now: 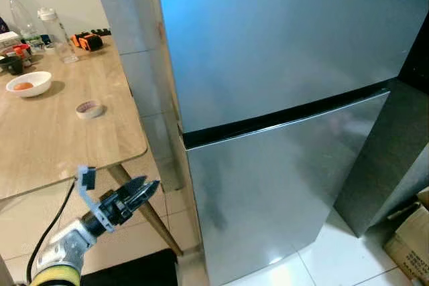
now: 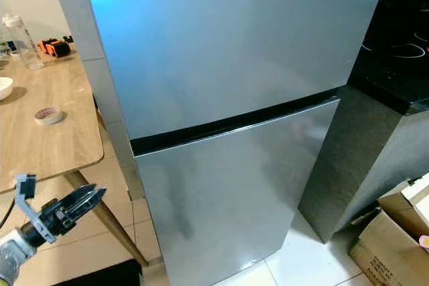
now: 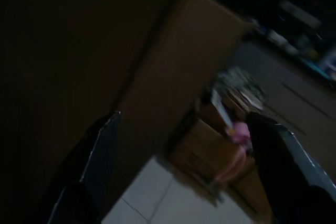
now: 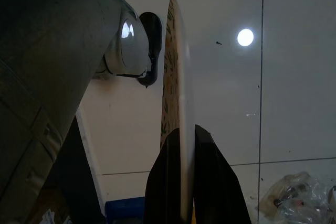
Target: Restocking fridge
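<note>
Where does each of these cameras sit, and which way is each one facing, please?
Left eye view: on the head, looking forward and down at the closed fridge and wooden table; left gripper raised low left.
Right eye view: beside it, same scene.
Left wrist view: dark, along the open fingers toward cardboard boxes.
Right wrist view: along its right gripper, which clamps a plate edge-on against the tiled floor.
Shared: both eyes show fridge, table and tape roll.

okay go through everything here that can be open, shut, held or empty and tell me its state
fridge: both doors shut
left gripper: fingers open, empty, raised near fridge
right gripper: fingers shut on thin flat plate, held edge-on
white bowl: holds something orange
clear bottle: capped, upright
cardboard box: flaps open
</note>
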{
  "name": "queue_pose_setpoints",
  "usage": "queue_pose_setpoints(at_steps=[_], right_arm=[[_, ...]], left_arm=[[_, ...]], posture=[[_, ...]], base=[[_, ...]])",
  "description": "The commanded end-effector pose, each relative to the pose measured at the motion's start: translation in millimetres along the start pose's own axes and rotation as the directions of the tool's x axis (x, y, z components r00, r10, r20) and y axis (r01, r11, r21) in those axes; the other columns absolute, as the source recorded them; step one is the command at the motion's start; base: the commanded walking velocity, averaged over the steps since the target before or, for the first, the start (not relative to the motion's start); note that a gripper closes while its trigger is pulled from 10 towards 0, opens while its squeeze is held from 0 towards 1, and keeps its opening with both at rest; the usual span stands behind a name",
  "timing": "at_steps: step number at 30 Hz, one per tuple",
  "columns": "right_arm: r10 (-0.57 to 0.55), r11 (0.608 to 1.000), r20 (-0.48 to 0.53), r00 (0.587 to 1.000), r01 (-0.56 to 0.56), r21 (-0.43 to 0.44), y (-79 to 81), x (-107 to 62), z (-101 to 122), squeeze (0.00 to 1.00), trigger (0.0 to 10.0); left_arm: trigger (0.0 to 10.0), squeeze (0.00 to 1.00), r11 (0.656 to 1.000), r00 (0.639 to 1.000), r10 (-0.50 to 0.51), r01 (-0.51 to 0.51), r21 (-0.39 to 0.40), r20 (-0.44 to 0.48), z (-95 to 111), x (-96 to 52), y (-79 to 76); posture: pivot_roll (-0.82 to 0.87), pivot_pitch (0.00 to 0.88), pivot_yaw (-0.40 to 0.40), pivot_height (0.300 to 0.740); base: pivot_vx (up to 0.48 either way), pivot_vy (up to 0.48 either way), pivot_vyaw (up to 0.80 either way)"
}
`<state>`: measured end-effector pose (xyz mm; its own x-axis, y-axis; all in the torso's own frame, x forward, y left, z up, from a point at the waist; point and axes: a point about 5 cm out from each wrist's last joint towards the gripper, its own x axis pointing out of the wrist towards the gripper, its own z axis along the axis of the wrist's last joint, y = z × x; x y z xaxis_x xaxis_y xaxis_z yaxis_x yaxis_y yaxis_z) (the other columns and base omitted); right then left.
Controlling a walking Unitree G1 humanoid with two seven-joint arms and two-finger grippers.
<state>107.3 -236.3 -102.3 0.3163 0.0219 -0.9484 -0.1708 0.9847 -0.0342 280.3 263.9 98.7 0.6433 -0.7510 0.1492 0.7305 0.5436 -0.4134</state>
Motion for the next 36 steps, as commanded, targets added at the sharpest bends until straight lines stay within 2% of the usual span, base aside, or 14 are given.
queue_pose_setpoints(at_steps=[1,3,5,6,10,12,14,19,25,31,34,35,36], right_arm=[[0.004,1.0,0.003,1.0,-0.004,0.002,2.9,0.4,-1.7,0.0,10.0],[0.003,1.0,0.007,1.0,-0.003,0.006,3.2,0.4,-2.1,0.0,10.0],[0.003,1.0,0.007,1.0,-0.003,0.006,3.2,0.4,-2.1,0.0,10.0],[0.009,1.0,0.009,1.0,-0.009,0.005,5.2,0.8,-2.1,0.0,10.0],[0.015,1.0,0.016,1.0,-0.015,0.006,7.7,1.3,-1.9,0.0,10.0],[0.015,1.0,0.017,1.0,-0.015,0.004,7.8,1.2,-2.4,0.0,10.0],[0.017,1.0,0.015,1.0,-0.017,-0.004,7.7,1.0,-3.7,0.0,10.0],[0.017,1.0,0.009,1.0,-0.017,-0.014,5.5,-0.2,-8.1,0.0,10.0],[0.006,1.0,0.004,1.0,-0.006,-0.011,1.0,-2.1,-13.3,0.0,10.0],[0.001,1.0,0.002,1.0,-0.001,-0.01,0.0,-2.8,-15.9,0.0,10.0],[-0.002,1.0,0.003,1.0,0.002,-0.01,-0.4,-2.9,-15.8,0.0,10.0],[-0.002,1.0,0.003,1.0,0.002,-0.01,-0.4,-2.9,-15.8,0.0,10.0],[-0.002,1.0,0.004,1.0,0.002,-0.011,-0.6,-2.9,-15.5,0.0,10.0]], left_arm=[[10.0,0.0,0.998,0.998,-0.037,0.039,0.042,-0.043,10.3,5.4,-2.0],[10.0,0.0,0.993,0.994,-0.081,0.086,0.074,-0.072,14.3,19.0,-6.8],[10.0,0.0,0.993,0.994,-0.081,0.086,0.074,-0.072,14.3,19.0,-6.8],[10.0,0.0,0.987,0.991,-0.109,0.118,0.111,-0.081,21.1,32.2,-10.1],[10.0,0.0,0.978,0.985,-0.153,0.162,0.131,-0.076,31.7,43.9,-13.8],[10.0,0.0,0.976,0.983,-0.16,0.171,0.138,-0.093,31.9,45.1,-15.0],[10.0,0.0,0.972,0.985,-0.124,0.145,0.183,-0.12,33.5,49.1,-12.3],[10.0,0.0,0.974,0.992,-0.044,0.07,0.216,-0.12,40.9,50.8,-3.5],[10.0,0.0,0.965,0.991,-0.02,0.053,0.258,-0.129,45.5,57.4,-2.1],[10.0,0.0,0.956,0.979,-0.123,0.161,0.247,-0.161,45.5,69.9,-12.7],[10.0,0.0,0.929,0.942,-0.247,0.297,0.22,-0.226,38.5,79.6,-26.9],[10.0,0.0,0.929,0.942,-0.247,0.297,0.22,-0.226,38.5,79.6,-26.9],[10.0,0.0,0.918,0.927,-0.284,0.337,0.211,-0.245,36.4,82.2,-31.4]], posture=[[-0.06,0.04,0.031,0.74],[-0.06,0.056,0.037,0.74],[-0.06,0.056,0.037,0.74],[-0.06,0.068,0.041,0.74],[-0.07,0.086,0.045,0.74],[-0.07,0.101,0.045,0.74],[-0.07,0.113,0.046,0.74],[-0.08,0.145,0.048,0.74],[-0.09,0.159,0.048,0.74],[-0.09,0.163,0.051,0.74],[-0.09,0.16,0.05,0.74],[-0.09,0.16,0.05,0.74],[-0.09,0.16,0.05,0.74]], base=[[0.0,0.0,0.0],[0.0,0.0,0.0],[0.0,0.0,0.0],[0.0,0.0,0.0],[0.0,0.0,0.0],[0.0,0.0,0.0],[0.0,0.0,0.0],[0.0,0.0,0.0],[0.0,0.0,0.0],[0.0,0.0,0.0],[0.0,0.0,0.0],[0.0,0.0,0.0],[0.0,0.0,0.0]])
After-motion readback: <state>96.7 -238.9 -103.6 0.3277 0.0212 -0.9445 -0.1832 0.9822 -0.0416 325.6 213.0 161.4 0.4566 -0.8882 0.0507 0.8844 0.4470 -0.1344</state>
